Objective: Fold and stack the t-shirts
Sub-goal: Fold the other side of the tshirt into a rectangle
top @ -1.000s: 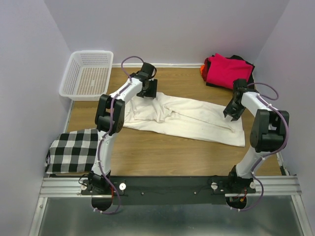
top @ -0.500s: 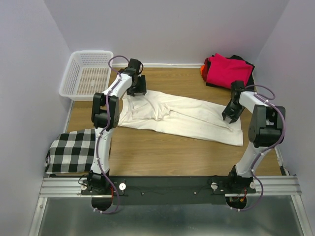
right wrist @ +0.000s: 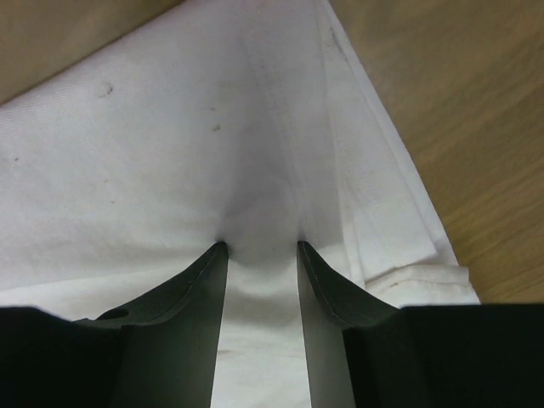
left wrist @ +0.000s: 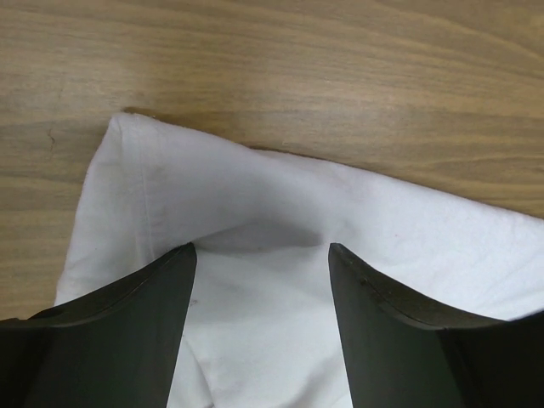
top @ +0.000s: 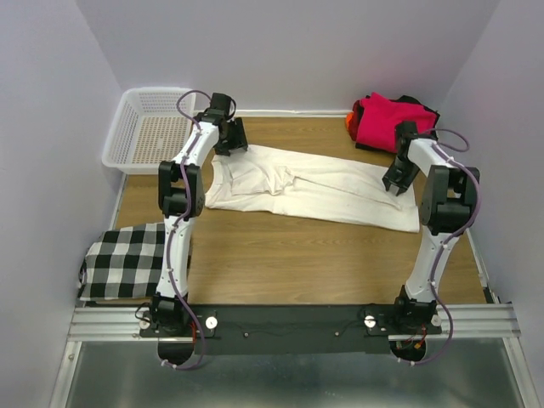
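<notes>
The cream t-shirt [top: 314, 189] lies folded into a long strip across the middle of the wooden table. My left gripper [top: 228, 141] is at its far left corner, fingers open around a raised fold of the fabric [left wrist: 255, 280]; the gripper [left wrist: 262, 251] sits just inside the shirt's hem. My right gripper [top: 397, 180] is at the shirt's right end, part open with fabric [right wrist: 170, 170] between its fingers, as its wrist view [right wrist: 262, 246] shows. A folded magenta-red shirt [top: 391, 119] lies on a black one [top: 430, 117] and an orange one [top: 351, 120] at the back right.
A white mesh basket [top: 116, 146] stands at the back left, close to the left arm. A black-and-white checked cloth [top: 127, 259] lies at the near left edge. Side walls stand close on both sides.
Both grippers have moved toward the back wall, dragging the cream shirt with them; it now lies straighter and farther back. The left gripper also shifted left, nearer the basket.
</notes>
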`<state>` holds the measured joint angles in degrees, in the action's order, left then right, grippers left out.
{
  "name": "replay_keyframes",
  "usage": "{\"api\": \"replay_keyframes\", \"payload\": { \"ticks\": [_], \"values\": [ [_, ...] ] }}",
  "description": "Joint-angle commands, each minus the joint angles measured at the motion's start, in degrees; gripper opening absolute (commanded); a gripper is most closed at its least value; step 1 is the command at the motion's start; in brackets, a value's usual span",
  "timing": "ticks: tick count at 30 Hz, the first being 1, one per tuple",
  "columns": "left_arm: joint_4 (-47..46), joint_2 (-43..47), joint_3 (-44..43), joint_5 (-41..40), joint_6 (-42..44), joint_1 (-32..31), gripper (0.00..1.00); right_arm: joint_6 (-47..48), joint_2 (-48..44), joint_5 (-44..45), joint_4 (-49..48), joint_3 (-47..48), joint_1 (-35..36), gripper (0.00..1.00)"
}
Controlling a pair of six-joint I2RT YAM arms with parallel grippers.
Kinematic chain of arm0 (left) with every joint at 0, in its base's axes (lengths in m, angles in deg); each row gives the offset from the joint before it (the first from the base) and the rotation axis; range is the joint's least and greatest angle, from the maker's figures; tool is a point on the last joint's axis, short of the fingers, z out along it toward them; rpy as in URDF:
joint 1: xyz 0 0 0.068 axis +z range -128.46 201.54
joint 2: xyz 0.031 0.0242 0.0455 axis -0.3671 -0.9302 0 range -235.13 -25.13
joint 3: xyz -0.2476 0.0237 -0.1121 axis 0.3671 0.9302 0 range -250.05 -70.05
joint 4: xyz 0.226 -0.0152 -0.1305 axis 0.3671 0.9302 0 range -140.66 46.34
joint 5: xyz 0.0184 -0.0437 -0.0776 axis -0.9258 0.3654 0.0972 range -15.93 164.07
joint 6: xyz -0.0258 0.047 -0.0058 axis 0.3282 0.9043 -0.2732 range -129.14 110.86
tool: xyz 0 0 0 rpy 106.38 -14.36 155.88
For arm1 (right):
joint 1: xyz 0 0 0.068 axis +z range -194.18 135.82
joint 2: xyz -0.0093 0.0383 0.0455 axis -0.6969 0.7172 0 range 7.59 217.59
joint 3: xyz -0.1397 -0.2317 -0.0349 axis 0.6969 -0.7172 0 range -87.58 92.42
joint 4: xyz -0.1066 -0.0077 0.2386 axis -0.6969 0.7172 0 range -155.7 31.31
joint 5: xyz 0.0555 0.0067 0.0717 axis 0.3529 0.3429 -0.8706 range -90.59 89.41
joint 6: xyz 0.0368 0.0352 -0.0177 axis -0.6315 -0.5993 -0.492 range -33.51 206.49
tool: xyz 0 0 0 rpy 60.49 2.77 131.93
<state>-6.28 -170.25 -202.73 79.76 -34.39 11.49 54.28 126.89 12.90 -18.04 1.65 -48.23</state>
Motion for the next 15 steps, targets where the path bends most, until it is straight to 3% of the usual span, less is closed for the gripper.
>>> {"api": "replay_keyframes", "payload": {
  "ticks": [1,7,15],
  "values": [
    [-3.77,-3.24,-0.74,4.05,-2.08,2.40,0.73,1.00,7.60,5.93,0.42,7.51,-0.08,0.47],
    [-11.15,0.09,3.21,8.45,-0.32,2.40,0.73,2.15,7.88,7.42,0.50,13.68,-0.16,0.47],
    [-17.31,9.40,6.99,6.44,3.10,1.70,0.73,4.08,2.25,7.69,0.33,17.12,-0.08,0.48]
  ]
}}
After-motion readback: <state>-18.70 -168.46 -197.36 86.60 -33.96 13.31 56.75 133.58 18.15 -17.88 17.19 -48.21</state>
